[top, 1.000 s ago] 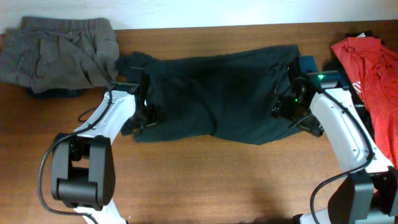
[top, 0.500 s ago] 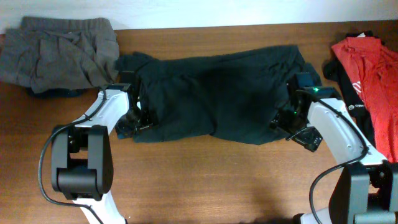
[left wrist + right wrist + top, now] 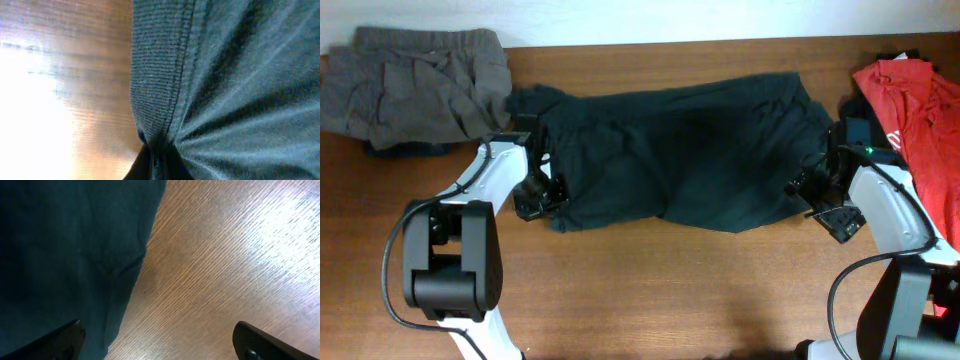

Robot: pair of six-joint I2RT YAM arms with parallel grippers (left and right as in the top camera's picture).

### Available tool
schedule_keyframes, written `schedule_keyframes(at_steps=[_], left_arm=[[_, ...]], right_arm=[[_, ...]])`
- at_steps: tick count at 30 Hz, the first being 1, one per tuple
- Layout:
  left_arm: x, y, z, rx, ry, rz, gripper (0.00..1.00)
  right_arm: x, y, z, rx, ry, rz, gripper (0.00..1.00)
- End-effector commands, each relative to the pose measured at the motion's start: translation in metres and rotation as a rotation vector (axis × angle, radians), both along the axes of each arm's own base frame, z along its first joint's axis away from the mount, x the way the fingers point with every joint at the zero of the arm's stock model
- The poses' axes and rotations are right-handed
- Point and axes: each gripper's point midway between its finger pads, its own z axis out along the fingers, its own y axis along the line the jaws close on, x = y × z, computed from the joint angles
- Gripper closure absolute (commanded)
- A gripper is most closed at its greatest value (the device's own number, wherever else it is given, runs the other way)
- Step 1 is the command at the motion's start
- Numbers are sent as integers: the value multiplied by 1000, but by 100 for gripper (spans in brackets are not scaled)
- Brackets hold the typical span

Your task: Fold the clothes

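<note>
The dark T-shirt [image 3: 680, 150] looks limp and light, best taken at seams — left gripper [image 3: 157, 161] pinches its ribbed edge, right gripper [image 3: 816, 186] gapes empty.

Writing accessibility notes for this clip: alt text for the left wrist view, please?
The left hand is shut on the ribbed edge of a dark garment, fabric puckering out from the pinch. The garment fills the right of the frame; glare-washed wooden table shows on the left.
</note>
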Motion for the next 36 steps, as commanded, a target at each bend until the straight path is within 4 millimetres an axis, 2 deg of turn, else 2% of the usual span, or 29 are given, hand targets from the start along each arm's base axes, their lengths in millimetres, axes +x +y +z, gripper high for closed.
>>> schedule_keyframes(at_steps=[1, 4, 7, 10, 11, 13, 14, 20, 22, 23, 24, 26, 29, 33, 36], left_arm=[[22, 4, 44, 21, -79, 0, 99], [37, 16, 81, 93, -168, 2, 99], [64, 31, 124, 176, -340, 27, 99], [82, 29, 134, 168, -429, 37, 99], [87, 29, 134, 166, -443, 38, 99], [95, 28, 131, 164, -462, 40, 84], [98, 28, 128, 164, -465, 40, 80], [122, 22, 103, 146, -487, 39, 81], [125, 19, 93, 127, -472, 35, 77], [124, 17, 88, 118, -460, 32, 67], [120, 16, 83, 114, -434, 29, 43], [107, 19, 76, 124, -375, 27, 28], [87, 33, 72, 200, -292, 25, 22], [88, 35, 72, 213, -296, 24, 21], [90, 35, 73, 212, -306, 25, 16]], right_arm=[[-1, 0, -2, 3, 4, -11, 1], [-2, 0, -2, 3, 4, -11, 1], [-1, 0, -2, 3, 0, -10, 1], [1, -1, -2, 1, -7, -10, 1], [2, -1, -2, 1, -9, -10, 1], [2, -1, -2, 1, -9, -10, 1], [1, -1, -2, 2, -8, -10, 1], [1, 1, -2, 7, -6, -9, 1], [-2, 5, -4, 34, 4, -7, 1], [-5, 6, -5, 36, 12, -8, 1], [-8, 7, -7, 38, 25, -8, 1], [-14, 8, -11, 42, 45, -9, 1], [-26, 14, -24, 70, 71, -11, 1], [-34, 22, -42, 107, 68, -9, 1], [-32, 22, -45, 105, 57, -9, 1]])
